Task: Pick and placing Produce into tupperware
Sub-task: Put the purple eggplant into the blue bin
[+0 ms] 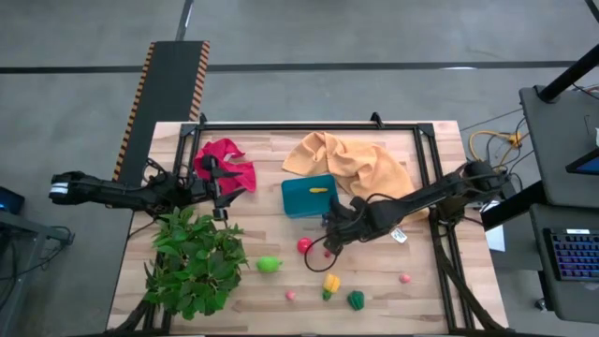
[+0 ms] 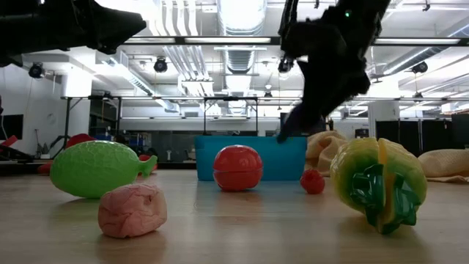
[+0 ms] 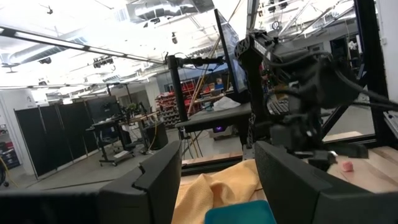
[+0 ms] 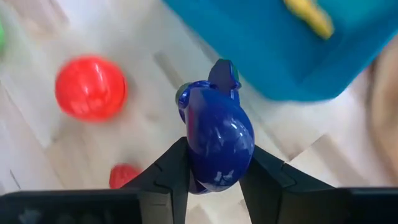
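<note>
One teal tub (image 1: 309,197) holds one yellow piece (image 1: 320,191). Loose produce on the desk (image 1: 421,300) counts seven: two red (image 1: 304,245), one light green (image 1: 269,265), one yellow (image 1: 330,284), one dark green (image 1: 356,300), two pink (image 1: 404,278) (image 1: 290,295). One blue-purple piece (image 4: 217,140) sits in a claw (image 4: 214,171). Two cloths: red (image 1: 227,159), mustard (image 1: 351,161). One plant (image 1: 192,262).

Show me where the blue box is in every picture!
High view: the tupperware sits mid-table, beside the right gripper.
Low view: it stands behind the red ball.
Left wrist view: only a teal corner shows.
Right wrist view: it is beyond the blue-purple fruit that the gripper holds.
Shared landmark: the yellow cloth.
</note>
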